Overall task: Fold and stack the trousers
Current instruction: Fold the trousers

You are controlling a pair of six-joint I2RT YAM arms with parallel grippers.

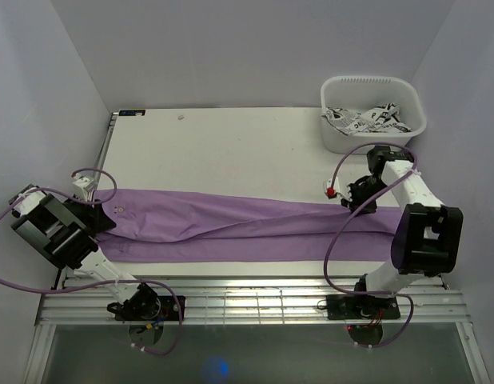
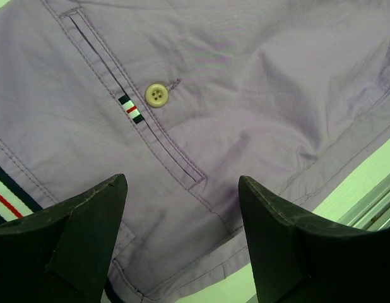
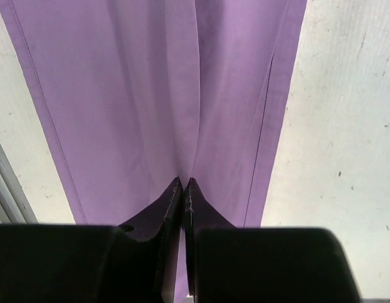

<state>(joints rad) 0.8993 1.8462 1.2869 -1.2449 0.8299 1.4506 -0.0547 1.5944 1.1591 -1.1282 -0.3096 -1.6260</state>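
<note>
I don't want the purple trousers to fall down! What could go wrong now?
1. The right tool is shut on a thin ridge of the trousers, so the cloth might slip out when lifted.
2. The left tool hangs open over the waist near the button, holding nothing; a pull from the right could drag and bunch the fabric.
3. The waist lies close to the table edge and might slide off.

free: table [image 1: 231, 152] beyond trousers [image 1: 231, 228] | obstacle: basket [image 1: 343, 141] far right corner
</note>
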